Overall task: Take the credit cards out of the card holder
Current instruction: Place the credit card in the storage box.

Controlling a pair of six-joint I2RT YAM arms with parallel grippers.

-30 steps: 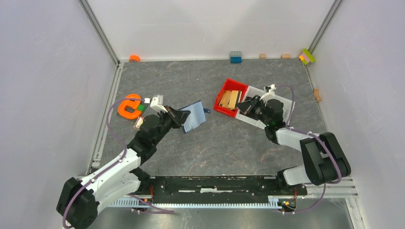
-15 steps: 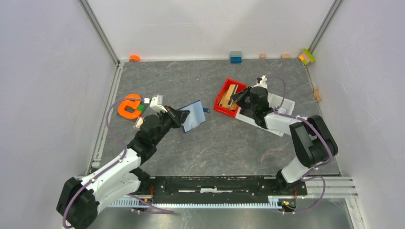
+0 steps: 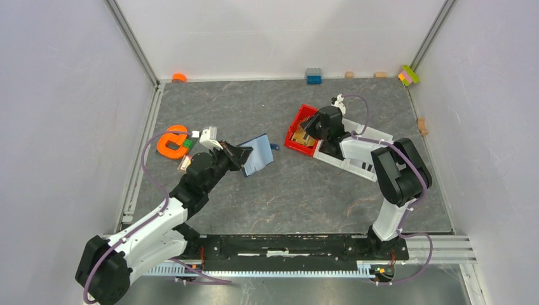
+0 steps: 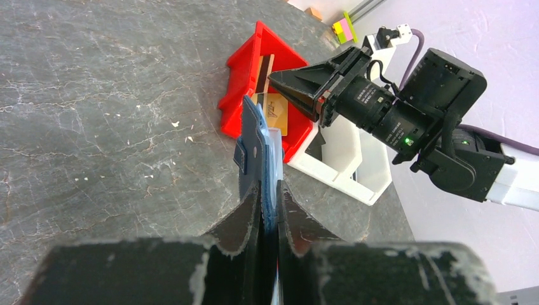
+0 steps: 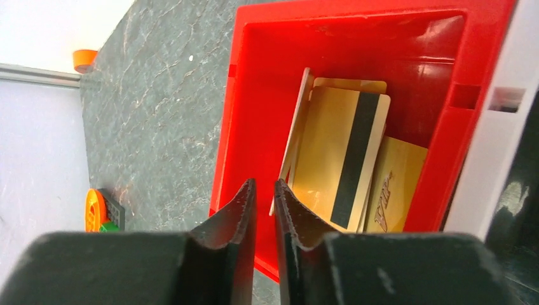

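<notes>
Moved: the right claw [image 3: 307, 126] has been swung off the white plastic open-topped tray [image 3: 360, 162] to over the red moulded plastic tray [image 3: 290, 137]. The left arm has not shifted.
Claws: two, each with black, rough-edged fingers.
Left claw [image 4: 270, 190]: clamped on the lower edge of the small dark navy folding card holder [image 4: 253, 146].
Right claw [image 5: 264, 184]: its fingers are seen a narrow slit apart with nothing between them, poised over the red tray's inside, by the cards.
Card holder: one, held edge-up above the bench [image 3: 286, 190], well apart from the trays. A matt outer face, a paler blue lining and a small tab on its side are shown.
Credit cards: thin, flat, gold-tan rectangles with rounded corners [image 5: 346, 152], all lying in the red tray. Three are counted for certain: one leaning on edge, one with a black stripe, one with reddish lettering. A pale strip behind the striped card may be a fourth, but this cannot be told.
Trays: two, red and white, set touching side by side.
Bench: one, dark grey, with a veined, stone-like surface.
</notes>
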